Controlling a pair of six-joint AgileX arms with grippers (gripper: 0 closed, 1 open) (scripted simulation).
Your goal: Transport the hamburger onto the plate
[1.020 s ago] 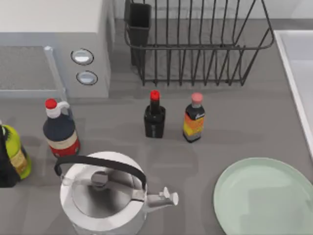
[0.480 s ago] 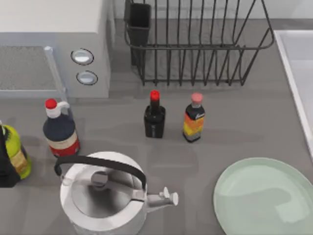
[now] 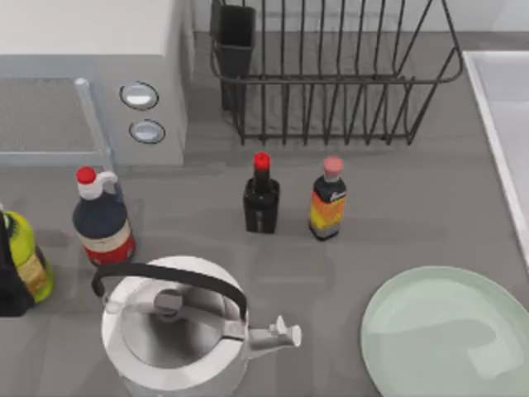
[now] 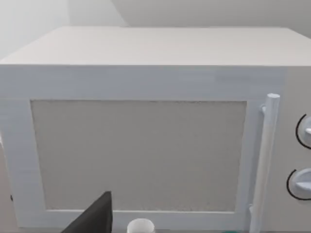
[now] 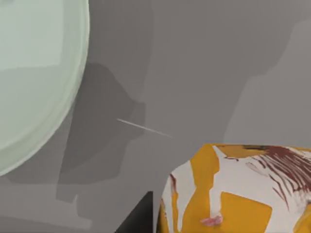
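While the plate (image 3: 446,331) lies bare on the grey table (image 3: 413,215) at the top view's lower right, the right wrist view catches its pale green rim (image 5: 34,63) and, well apart from that rim across a stretch of bare table, a yellow-and-white object streaked with dark red that I take for the hamburger (image 5: 233,189). A dark part of the right gripper (image 5: 138,216) sits just beside the hamburger, on the side nearer the plate; I cannot tell whether this gripper is open, closed or holding anything. To the left of the plate stands the white kettle (image 3: 178,335), its spout turned toward the plate. Beyond the plate, toward the wire dish rack (image 3: 331,74), stand a black bottle with a red cap (image 3: 261,197) and, nearer the plate, an orange-labelled bottle with a pink cap (image 3: 328,200). Farther from the plate than the kettle are a dark jug-handled bottle (image 3: 102,219) and a yellow-green bottle (image 3: 23,260). The white microwave (image 3: 91,83) is the thing farthest from the plate, at the opposite corner. The left wrist view faces its door (image 4: 146,145) and upright handle (image 4: 265,155), with a dark wedge of the left gripper (image 4: 92,216) beside a white cap (image 4: 140,226); I cannot tell its state either.
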